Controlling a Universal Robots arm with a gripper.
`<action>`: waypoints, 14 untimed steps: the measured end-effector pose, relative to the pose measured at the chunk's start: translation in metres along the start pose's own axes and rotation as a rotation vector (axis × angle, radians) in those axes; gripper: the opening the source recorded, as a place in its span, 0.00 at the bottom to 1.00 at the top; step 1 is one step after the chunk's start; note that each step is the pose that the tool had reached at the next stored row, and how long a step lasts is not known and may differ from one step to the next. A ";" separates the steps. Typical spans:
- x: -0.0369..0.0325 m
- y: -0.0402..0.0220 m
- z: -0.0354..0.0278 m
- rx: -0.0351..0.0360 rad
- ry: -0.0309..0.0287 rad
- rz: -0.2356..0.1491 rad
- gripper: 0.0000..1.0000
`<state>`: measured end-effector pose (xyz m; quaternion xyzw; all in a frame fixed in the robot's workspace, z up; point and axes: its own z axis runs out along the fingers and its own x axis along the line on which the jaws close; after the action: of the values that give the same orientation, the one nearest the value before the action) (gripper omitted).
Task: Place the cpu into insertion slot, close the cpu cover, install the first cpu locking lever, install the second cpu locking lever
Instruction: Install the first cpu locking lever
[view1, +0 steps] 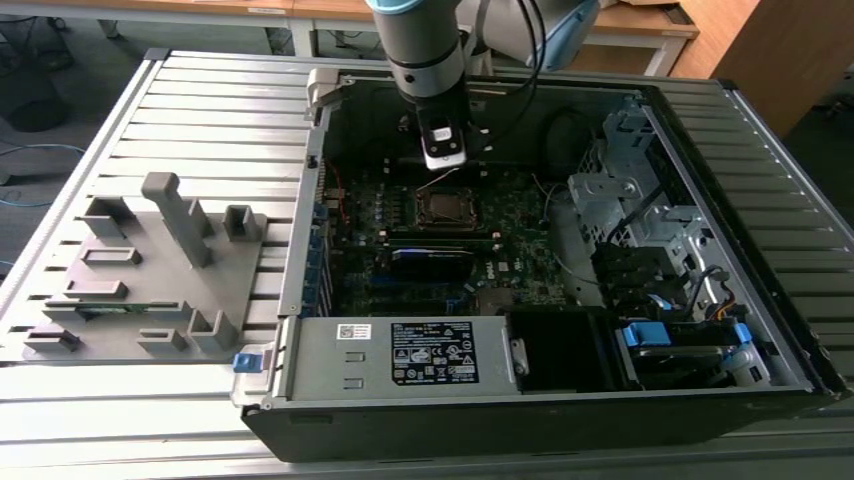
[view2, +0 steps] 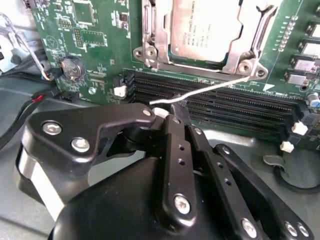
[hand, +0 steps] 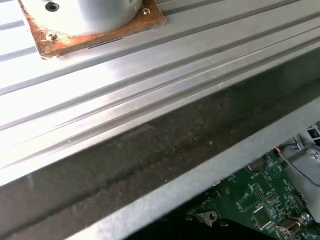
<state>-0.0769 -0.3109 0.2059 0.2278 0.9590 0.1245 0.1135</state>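
cpu (view2: 212, 25): 1 | cover (view2: 250, 47): 1 | lever (view2: 200, 91): 1 seen | gripper (view2: 170, 111): 1 | long black slots (view2: 225, 107): 4 | coin cell (view2: 71, 68): 1 | case (view1: 534, 400): 1 | grey fixture (view1: 147, 270): 1

I am working in a robotics lab or test workshop. My bench is a ribbed aluminium profile table (view1: 200, 110), the kind used for mounting rigs, with an opened desktop computer case (view1: 561, 250) lying on it. At nine o'clock from the case sits a grey fixture (view1: 147, 270) with parts holders. Wooden desks (view1: 267, 12) stand at twelve o'clock, with cables (view1: 34, 155) on the floor at ten o'clock.
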 end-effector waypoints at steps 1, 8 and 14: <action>-0.0003 0.0006 -0.0017 -0.0002 0.0000 0.000 0.11; -0.0022 0.0042 -0.0133 -0.0004 -0.0001 0.000 0.11; -0.0034 0.0051 -0.0182 -0.0005 -0.0001 0.000 0.11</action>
<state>-0.0769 -0.3115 0.2251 0.2278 0.9590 0.1248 0.1136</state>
